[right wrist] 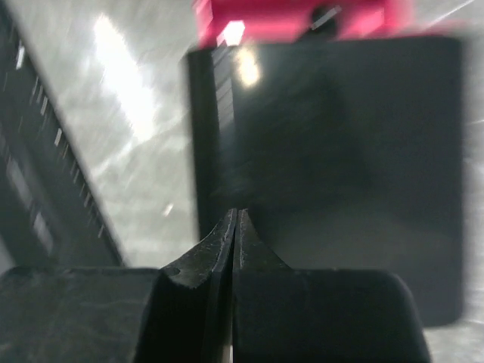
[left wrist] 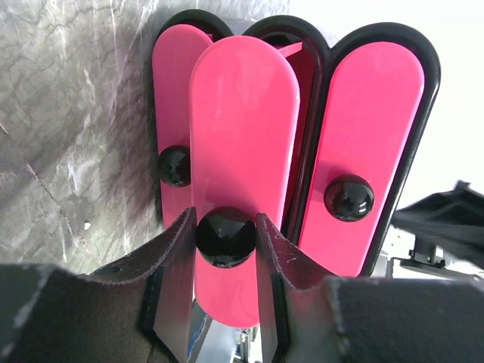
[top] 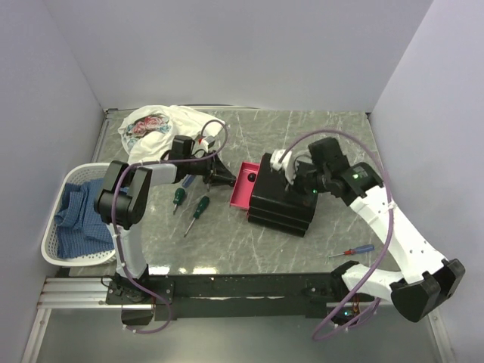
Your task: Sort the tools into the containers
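— Grey marbled table (top: 249, 242), pale walls round it. Drawer unit (top: 281, 210)?
— Between both claws. Middle drawer (top: 243, 185) drawn out lengthwise toward left claw (left wrist: 224, 227), pinching its round black knob (left wrist: 224, 240).
— Right claw (right wrist: 235, 219)?
— Pressed together, over unit's black top.
— Tools?
— Green-handled screwdrivers (top: 200, 209) just nearside of left claw, tips toward near edge. Red-and-blue screwdriver (top: 352, 252) well apart from right claw, lying crosswise, tip leftward.
— Around?
— Patterned cloth (top: 162, 125) beyond left claw; basket (top: 47, 246) well outward.

Right gripper (right wrist: 235, 221) fingers pressed together above black drawer unit (right wrist: 340, 151). Pink drawer (right wrist: 280, 19) at far edge, knob (right wrist: 325, 15) blurry. Marble table (right wrist: 113, 144) on the left.
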